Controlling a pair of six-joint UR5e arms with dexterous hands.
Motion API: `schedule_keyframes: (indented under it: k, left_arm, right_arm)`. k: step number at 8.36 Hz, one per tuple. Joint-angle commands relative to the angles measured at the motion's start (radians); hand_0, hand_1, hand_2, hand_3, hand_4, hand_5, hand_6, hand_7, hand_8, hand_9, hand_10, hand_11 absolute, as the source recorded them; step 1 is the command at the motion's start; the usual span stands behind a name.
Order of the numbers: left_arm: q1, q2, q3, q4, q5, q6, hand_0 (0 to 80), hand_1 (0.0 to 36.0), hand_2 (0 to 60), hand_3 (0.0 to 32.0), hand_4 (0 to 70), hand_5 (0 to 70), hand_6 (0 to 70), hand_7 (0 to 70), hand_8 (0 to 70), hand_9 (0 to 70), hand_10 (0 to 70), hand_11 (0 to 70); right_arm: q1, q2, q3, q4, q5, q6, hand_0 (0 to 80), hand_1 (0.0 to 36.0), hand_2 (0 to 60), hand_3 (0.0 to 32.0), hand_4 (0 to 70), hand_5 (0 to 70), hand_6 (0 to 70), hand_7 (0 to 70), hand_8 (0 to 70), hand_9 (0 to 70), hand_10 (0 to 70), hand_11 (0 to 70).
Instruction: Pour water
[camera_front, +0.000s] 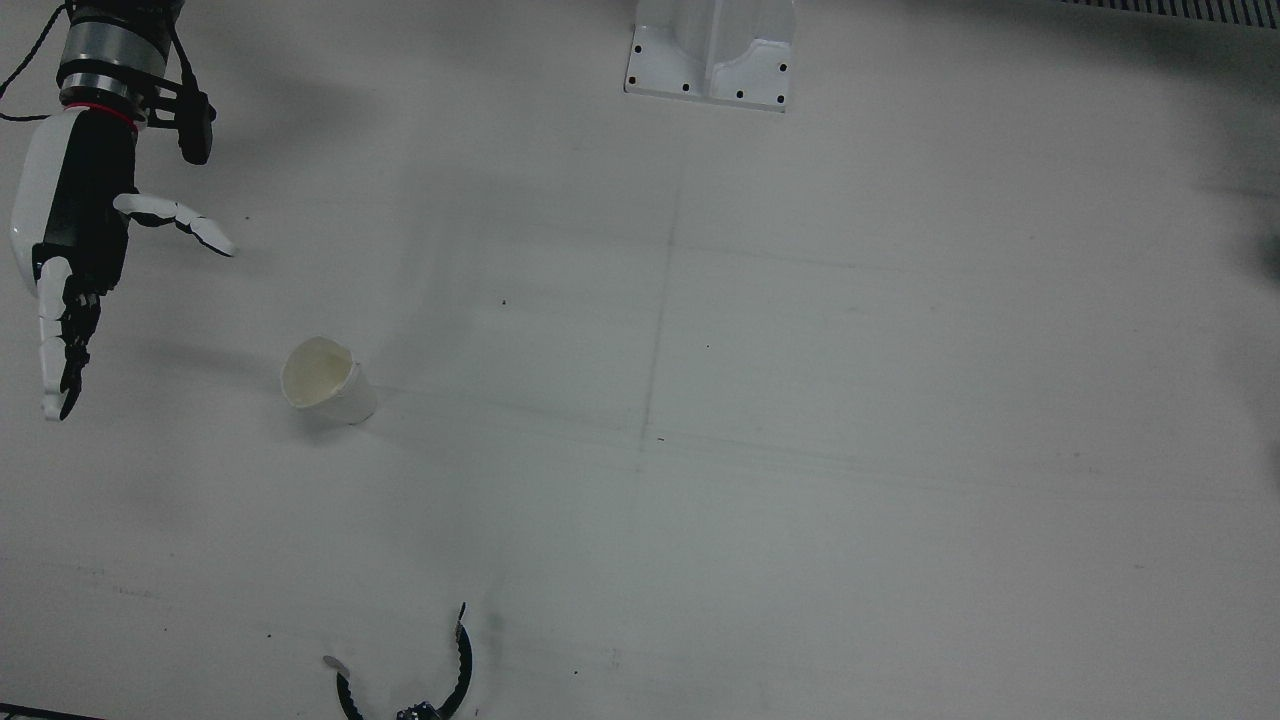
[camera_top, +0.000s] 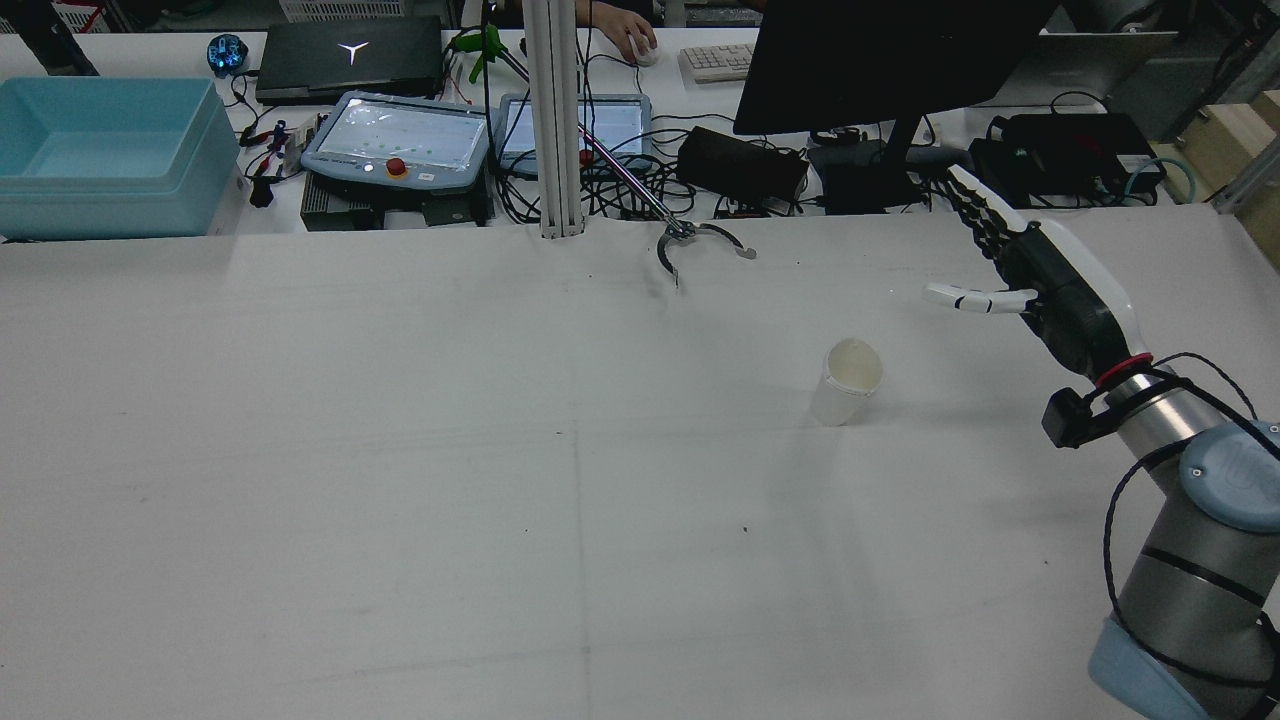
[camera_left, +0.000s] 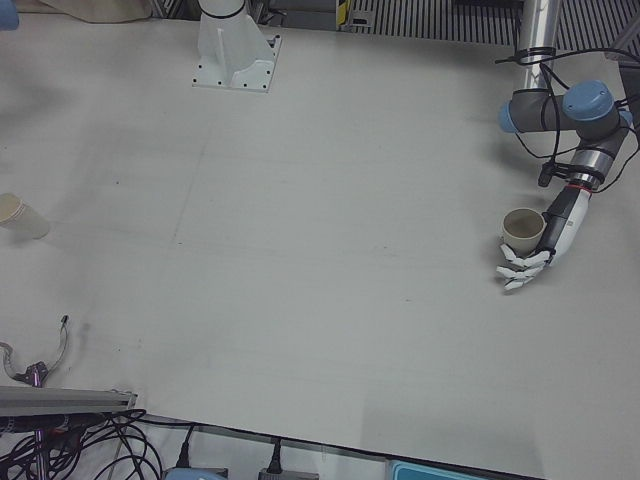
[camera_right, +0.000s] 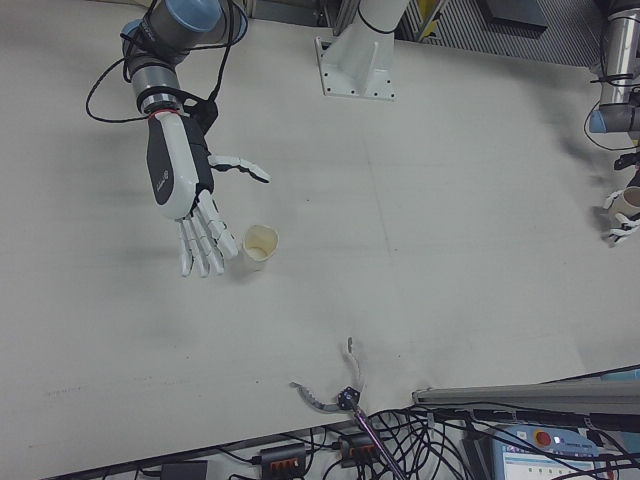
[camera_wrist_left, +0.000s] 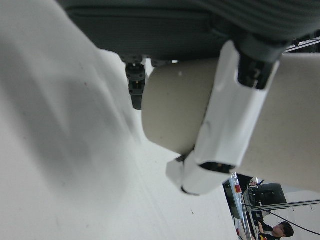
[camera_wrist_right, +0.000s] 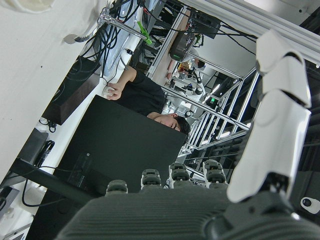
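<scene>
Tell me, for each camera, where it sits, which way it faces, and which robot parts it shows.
Front: overhead, looking down; right hand, cup.
Rear: high behind the arms, looking forward; right hand, same cup.
Left-front: operators' side; left hand wrapped around a second cup.
Right-front: operators' side; right hand open beside the cup, left hand at far edge.
Left hand camera: sideways, held cup close.
Right hand camera: sideways, past fingers to the desks.
Front, rear and right-front share the free cup.
</scene>
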Motion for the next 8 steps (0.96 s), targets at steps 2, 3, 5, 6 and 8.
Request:
schedule_keyframes:
  k: [2,3,5,6,8]
  left_arm:
    - [0.001,0.004,-0.139,0.016,0.05,-0.146,80.0,36.0,60.0,0.0,70.0,70.0,27.4,35.7,14.2,17.3,12.5,22.0]
    - [0.004,0.012,-0.169,-0.011,0.05,-0.178,80.0,36.0,60.0,0.0,70.0,70.0,27.1,35.2,14.1,16.7,12.4,21.8]
    - [0.006,0.016,-0.219,-0.022,0.05,-0.225,80.0,36.0,60.0,0.0,70.0,70.0,27.3,34.8,14.3,17.2,12.2,21.6]
    - [0.007,0.019,-0.236,-0.022,0.05,-0.238,80.0,36.0,60.0,0.0,70.0,70.0,28.7,37.1,15.1,19.4,12.0,21.2]
    - [0.038,0.018,-0.253,-0.016,0.049,-0.252,80.0,36.0,60.0,0.0,70.0,70.0,29.0,37.1,15.7,20.1,11.2,20.1]
  right_arm:
    - [-0.001,0.006,0.0,0.001,0.004,0.001,49.3,19.7,18.5,10.0,0.0,7.1,9.9,5.4,4.9,2.8,0.0,0.0]
    - [-0.001,0.017,0.0,0.001,0.002,-0.002,49.3,19.7,18.7,10.0,0.0,7.1,9.9,5.6,4.9,2.8,0.0,0.0]
    - [-0.03,0.038,-0.038,0.002,0.004,0.0,49.7,20.1,19.1,10.4,0.0,7.2,9.9,4.9,4.9,2.8,0.0,0.0]
    - [-0.065,0.034,-0.044,0.004,0.007,-0.002,49.8,20.5,20.2,9.4,0.0,7.4,10.3,5.3,5.5,3.5,0.0,0.0]
    - [-0.087,0.037,-0.153,0.098,0.018,-0.002,52.0,22.9,17.2,6.4,0.0,7.5,4.7,0.0,2.9,0.8,0.0,0.0]
